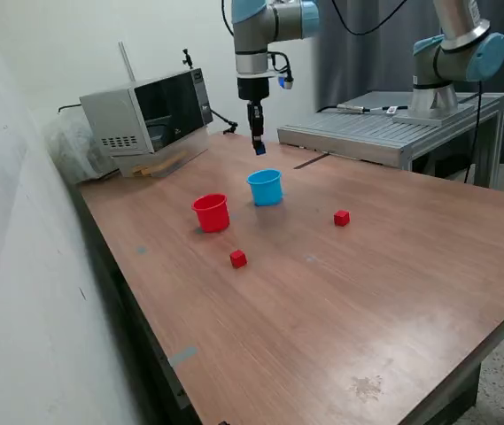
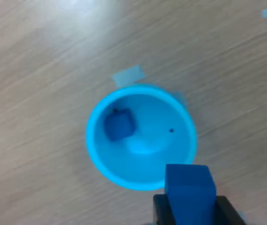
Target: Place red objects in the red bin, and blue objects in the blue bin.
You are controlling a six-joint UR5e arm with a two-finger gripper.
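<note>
Worktop (image 1: 393, 292): wood, carries all task items. Microwave (image 1: 150, 119) at far edge, irrelevant.

Blue bin (image 1: 266, 188) beside red bin (image 1: 211, 213), apart. Wrist view: one blue cube (image 2: 119, 125) already inside blue bin.

Claw (image 1: 257, 142) above blue bin, clamped on second blue cube (image 2: 190, 192).

Two red cubes loose on worktop: one (image 1: 238, 258) near red bin, other (image 1: 342, 218) toward exterior view's right.

Step, as judged: dropping last blue cube. Cube sits near rim in wrist view; next move needs centring over bin, then release. Reds follow.
</note>
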